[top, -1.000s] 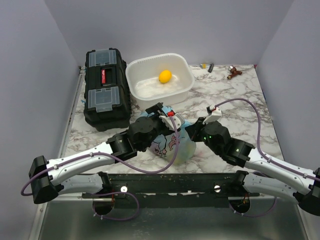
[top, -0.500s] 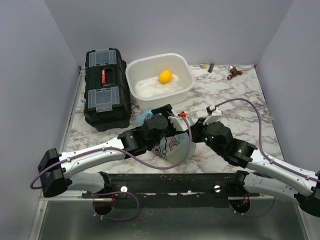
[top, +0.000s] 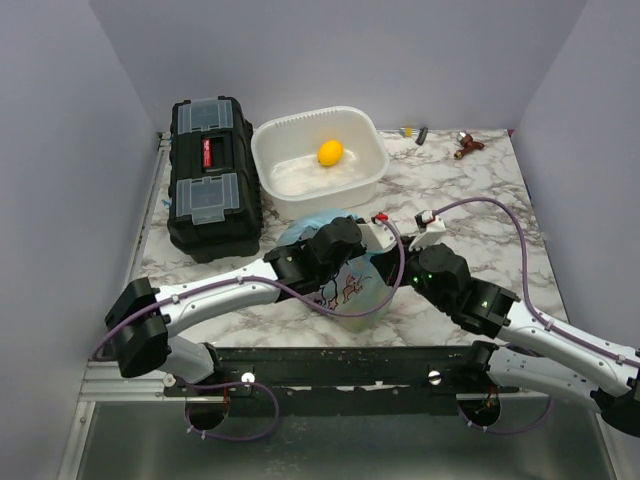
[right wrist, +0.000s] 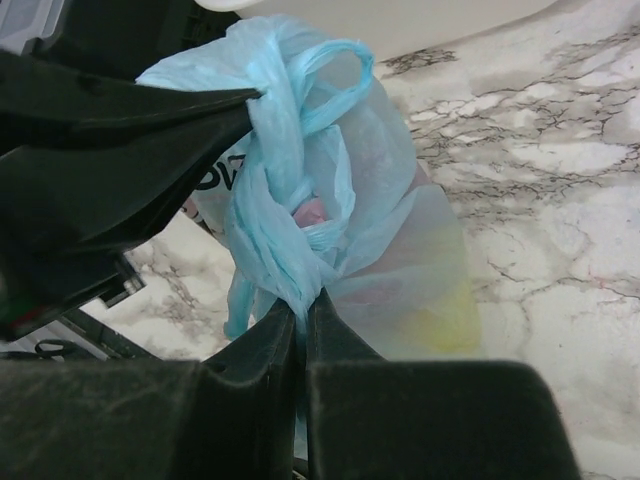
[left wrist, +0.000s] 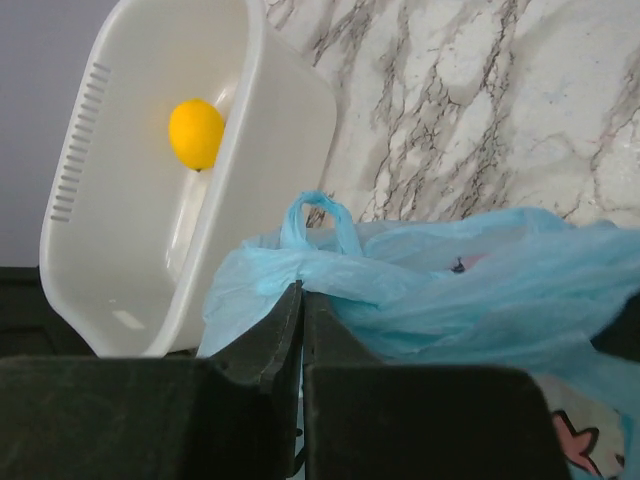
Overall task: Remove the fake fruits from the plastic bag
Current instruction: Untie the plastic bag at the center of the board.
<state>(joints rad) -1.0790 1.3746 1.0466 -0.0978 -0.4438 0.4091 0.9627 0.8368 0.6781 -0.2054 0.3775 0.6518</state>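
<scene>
Sitting on the marble counter (top: pixel 470 215) just in front of the white tub (top: pixel 268 150), the plastic bag (top: pixel 358 290) is being held from both sides. The left gripper (left wrist: pixel 302 298) is clenching on its blue film, and the right gripper (right wrist: pixel 303 305) is pinching a twisted strand of it. Yellow and pink shapes, probably the fake fruits (right wrist: pixel 452 312), are showing faintly inside the bag. A lemon (top: pixel 330 152) is lying in the tub.

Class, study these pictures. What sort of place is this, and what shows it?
Probably a lab robot test cell: grey walls box in a marbled table, a left arm and right arm are bolted at its near edge, and a toolbox sits on it.
</scene>
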